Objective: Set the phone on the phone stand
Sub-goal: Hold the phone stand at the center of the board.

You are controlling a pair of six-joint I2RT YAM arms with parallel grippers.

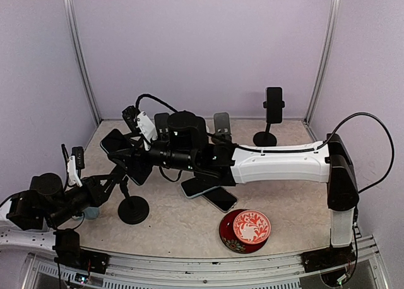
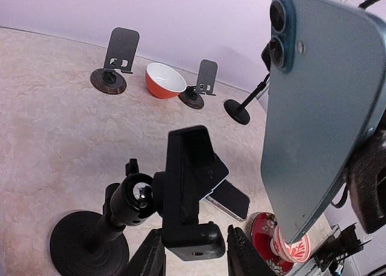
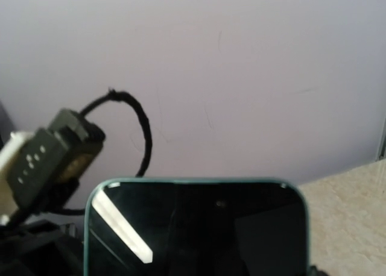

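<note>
My right gripper (image 1: 144, 155) is shut on the teal phone (image 2: 319, 107), which it holds upright above the left side of the table. The phone's back and camera lenses face the left wrist view, and its dark screen (image 3: 193, 228) fills the bottom of the right wrist view, hiding that gripper's fingers. The black phone stand (image 1: 134, 209) stands on a round base near the front left, and its clamp (image 2: 187, 185) rises just left of the phone. My left gripper (image 2: 194, 255) has a finger against each side of the clamp's lower end.
Two more phones (image 1: 208, 192) lie flat mid-table, beside a red patterned bowl (image 1: 245, 229) at the front. Along the back are two plate stands (image 2: 117, 59), an orange bowl (image 2: 166, 80) and a tall stand (image 1: 273, 109) holding a phone. The right arm spans the table.
</note>
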